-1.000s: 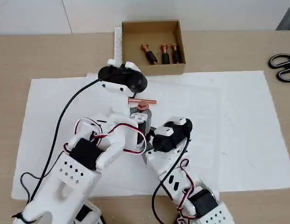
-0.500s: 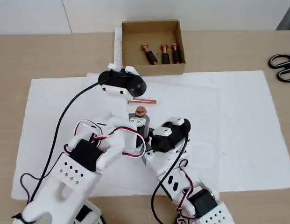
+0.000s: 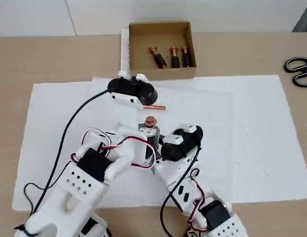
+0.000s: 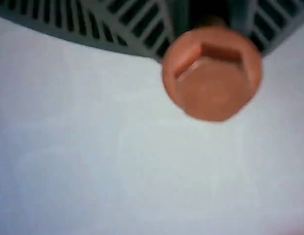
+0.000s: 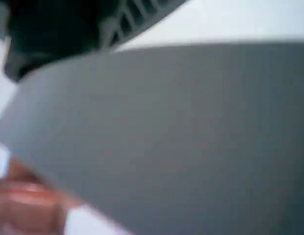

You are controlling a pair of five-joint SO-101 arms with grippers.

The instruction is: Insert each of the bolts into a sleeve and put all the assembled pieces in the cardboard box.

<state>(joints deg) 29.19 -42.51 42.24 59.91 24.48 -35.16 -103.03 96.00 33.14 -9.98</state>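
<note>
Since a second ago the bolt [image 3: 150, 121] has sunk lower, toward the arms' bases. White sheet [image 3: 252, 128] covers a tan table [image 3: 44, 54]; pale wall [image 3: 217, 15] beyond. Bolt's long axis stands near vertical, head up, shank seemingly clamped in the left gripper [image 4: 206, 13] between ribbed fingers [image 4: 117, 27]. Right gripper [image 3: 154, 154] just beside it: closure I cannot tell.

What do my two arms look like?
Both are white plastic shells with black motors. The left arm has red and white wire loops and a long black cable; the right arm has a black cable and red wires near its base.
</note>
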